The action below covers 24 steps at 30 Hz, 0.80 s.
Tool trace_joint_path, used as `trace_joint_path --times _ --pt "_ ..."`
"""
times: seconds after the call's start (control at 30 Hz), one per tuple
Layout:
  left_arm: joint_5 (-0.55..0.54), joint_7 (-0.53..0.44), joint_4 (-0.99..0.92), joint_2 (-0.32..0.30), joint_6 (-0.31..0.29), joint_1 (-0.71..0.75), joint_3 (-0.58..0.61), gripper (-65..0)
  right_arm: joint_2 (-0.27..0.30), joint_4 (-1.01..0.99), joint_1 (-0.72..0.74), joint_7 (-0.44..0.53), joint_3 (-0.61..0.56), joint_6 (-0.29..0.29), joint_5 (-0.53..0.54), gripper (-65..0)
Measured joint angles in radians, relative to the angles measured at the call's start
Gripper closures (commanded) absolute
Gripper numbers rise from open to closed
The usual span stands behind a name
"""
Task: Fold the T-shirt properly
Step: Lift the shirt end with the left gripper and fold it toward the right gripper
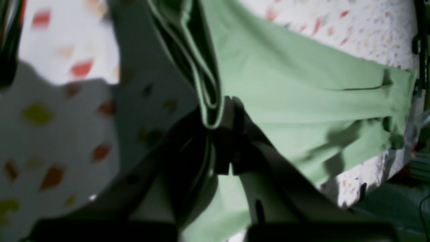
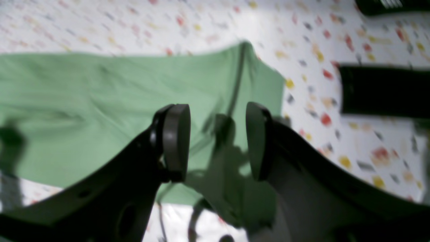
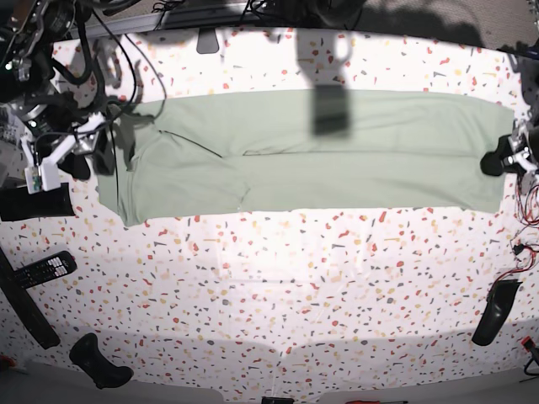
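The T-shirt [image 3: 312,151] lies spread as a long band across the far half of the speckled tabletop [image 3: 278,295], already doubled lengthwise, running from the scene's left end to its right end. It is thin, soft cloth: light, limp, with no stiffness of its own. Lifted at one spot it will sag and drag the rest, and stacked layers can slide over each other, so any hold should catch all layers at an edge or corner, not the middle of a panel.

At the right end, the left gripper [image 1: 220,117] is pressed together on the shirt's edge; its wrist view shows a folded hem with several layers caught between the jaws. That looks like a sound pinch, though how many layers are inside cannot be told.

At the left end, the right gripper [image 2: 218,141] hangs with jaws spread and nothing between them, well above the cloth near its end edge, where a seam line runs. From the base view it sits at the shirt's left border [image 3: 126,168].

A matching hold there, on the hem or corner with both layers, would let the two ends be carried evenly. Risks are a single-layer grab or the fabric bunching.
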Motion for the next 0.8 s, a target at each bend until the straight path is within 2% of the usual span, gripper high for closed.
trace_joint_path --times 0.07,0.17,0.27,0.33,0.43,0.53,0.57,0.8 --pt "0.004 0.004 0.035 0.029 0.0 0.0 -0.001 0.0 0.001 0.013 0.018 -0.001 -0.001 0.0 0.018 -26.0" --pt "0.082 0.005 0.081 0.087 0.001 0.001 -0.001 0.0 0.002 0.045 0.024 -0.001 0.0 0.0 0.031 -26.0" --pt "0.154 0.009 0.124 0.134 0.051 0.004 0.0 0.0 0.003 0.056 0.024 -0.001 0.0 0.0 0.029 -26.0" --pt "0.188 0.05 0.161 0.162 0.064 0.006 0.0 0.0 0.002 0.056 0.024 -0.001 0.0 0.0 0.029 -26.0" --pt "0.204 0.13 0.243 0.189 0.083 0.006 -0.001 0.0 0.002 0.056 0.024 -0.004 0.0 0.0 0.029 -26.0" --pt "0.202 0.12 0.33 0.224 0.092 0.008 -0.001 0.0 0.002 0.056 0.024 -0.004 0.0 0.0 0.029 -26.0" --pt "0.202 0.121 0.353 0.237 0.113 0.008 -0.001 0.0 0.002 0.056 0.024 -0.004 0.0 0.0 0.029 -26.0" --pt "0.203 0.166 0.401 0.346 0.113 0.011 -0.001 0.0 0.002 0.056 0.024 -0.004 0.0 0.0 0.029 -26.0"
